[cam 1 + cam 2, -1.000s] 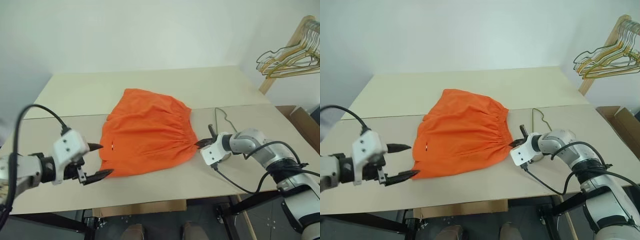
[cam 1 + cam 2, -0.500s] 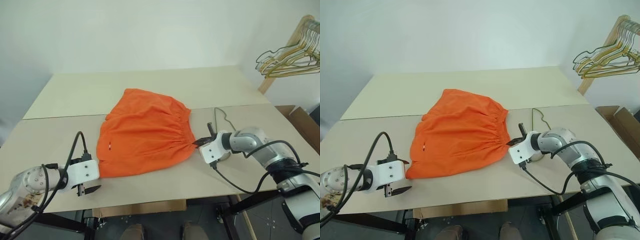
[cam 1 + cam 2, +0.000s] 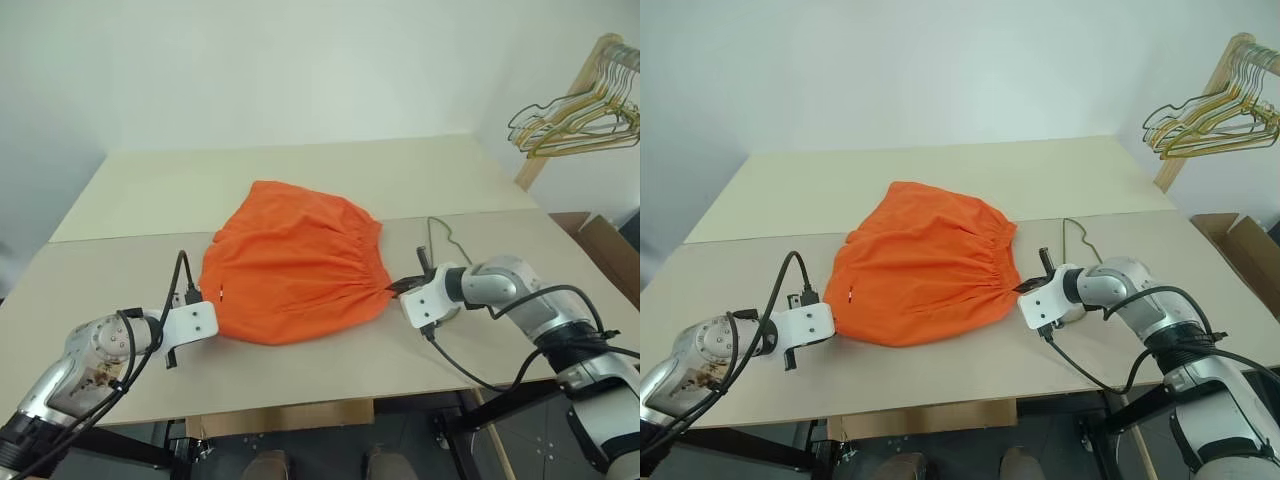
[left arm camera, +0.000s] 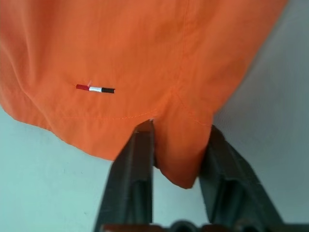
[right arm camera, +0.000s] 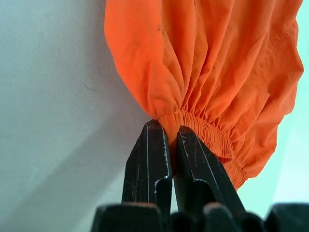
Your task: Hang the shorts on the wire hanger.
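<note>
Shorts (image 3: 293,263) flat on table (image 3: 130,190), gripped at both ends.
Waistband pinched by right gripper (image 5: 173,137); hem corner between left gripper (image 4: 176,145) fingers, closure unclear; wire hanger (image 3: 440,237) unused.

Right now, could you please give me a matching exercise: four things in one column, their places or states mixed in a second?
1. left tool
2. right tool
3. wire hanger
4. bunched hangers

A. on the wooden rack
B. shut on the waistband of the shorts
C. at the shorts' hem corner
D. lying on the table

Pairs: 1-C, 2-B, 3-D, 4-A
</note>
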`<state>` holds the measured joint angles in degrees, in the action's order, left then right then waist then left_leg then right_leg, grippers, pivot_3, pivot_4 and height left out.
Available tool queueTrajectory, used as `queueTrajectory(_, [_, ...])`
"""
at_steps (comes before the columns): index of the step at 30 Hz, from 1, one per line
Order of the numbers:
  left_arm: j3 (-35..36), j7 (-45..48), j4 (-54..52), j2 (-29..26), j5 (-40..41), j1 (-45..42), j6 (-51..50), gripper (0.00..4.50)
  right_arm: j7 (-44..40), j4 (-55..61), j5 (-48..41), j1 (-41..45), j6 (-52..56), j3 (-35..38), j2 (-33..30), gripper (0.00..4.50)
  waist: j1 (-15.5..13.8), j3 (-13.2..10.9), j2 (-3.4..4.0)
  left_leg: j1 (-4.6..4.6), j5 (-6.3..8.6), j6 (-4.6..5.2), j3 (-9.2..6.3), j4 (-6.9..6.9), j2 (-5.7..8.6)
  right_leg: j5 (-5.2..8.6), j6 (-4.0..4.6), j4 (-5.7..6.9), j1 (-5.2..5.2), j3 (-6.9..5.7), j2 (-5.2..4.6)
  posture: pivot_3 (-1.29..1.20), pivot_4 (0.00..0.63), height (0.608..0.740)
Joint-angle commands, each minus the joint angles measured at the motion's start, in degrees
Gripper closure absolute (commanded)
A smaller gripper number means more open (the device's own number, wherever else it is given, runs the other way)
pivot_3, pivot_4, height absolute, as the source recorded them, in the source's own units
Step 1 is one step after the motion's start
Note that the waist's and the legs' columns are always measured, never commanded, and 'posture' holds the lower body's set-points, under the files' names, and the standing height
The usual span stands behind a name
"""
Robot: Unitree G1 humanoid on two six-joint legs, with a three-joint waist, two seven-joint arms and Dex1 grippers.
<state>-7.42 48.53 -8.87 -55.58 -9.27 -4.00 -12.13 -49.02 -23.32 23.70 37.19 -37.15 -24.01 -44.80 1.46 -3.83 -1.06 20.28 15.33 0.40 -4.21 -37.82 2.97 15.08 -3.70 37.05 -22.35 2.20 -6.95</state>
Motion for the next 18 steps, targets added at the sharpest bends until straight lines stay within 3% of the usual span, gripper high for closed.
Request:
queueTrajectory(1, [3.7,1.8,-0.7,-1.0,2.6,-1.5,1.6,4.49,-0.2,2.0,-1.4,0.4,0.6,2.0,-0.5,4.5,0.2,0.0,-0.01,0.0,0.0,0.0,0.0,0.0,0.0,0.0,0.0,-0.01,0.0,0.01,0.0,-0.01,0.048,0.74])
queueTrajectory(5, [8.4,12.5,-4.9,-6.1,11.2,2.2,3.5,4.49,-0.3,1.5,-1.8,0.3,0.3,2.2,-0.9,4.5,1.0,0.0,-0.05,0.01,0.02,0.02,0.0,0.0,-0.04,0.0,0.0,-0.03,-0.01,0.01,0.01,-0.02,0.052,0.74])
queueTrajectory(9, [17.1,24.2,-12.8,-12.0,20.6,12.4,5.0,4.49,-1.0,0.5,-3.8,-0.4,-2.5,2.5,-2.1,4.5,2.0,-0.1,0.01,0.04,0.14,0.1,0.14,0.0,-0.2,0.01,0.0,-0.07,-0.09,0.16,0.06,-0.02,0.053,0.74])
queueTrajectory(13, [24.3,26.7,-23.1,-11.2,23.7,22.9,2.4,4.49,-8.1,2.9,-13.8,-3.8,-6.5,2.0,-4.9,4.5,2.1,-0.3,-0.03,-0.08,0.21,0.23,0.26,0.0,-0.35,0.01,-0.01,-0.16,0.11,0.18,0.08,-0.02,0.054,0.74])
queueTrajectory(18, [27.9,27.1,-33.3,-8.5,24.0,33.5,-0.4,4.49,-12.9,4.2,-18.4,-6.8,-10.3,1.8,-7.5,4.5,2.0,-0.3,-0.06,-0.08,0.27,0.3,0.41,-0.03,-0.6,0.0,0.01,-0.21,0.17,0.23,0.26,-0.03,0.062,0.74])
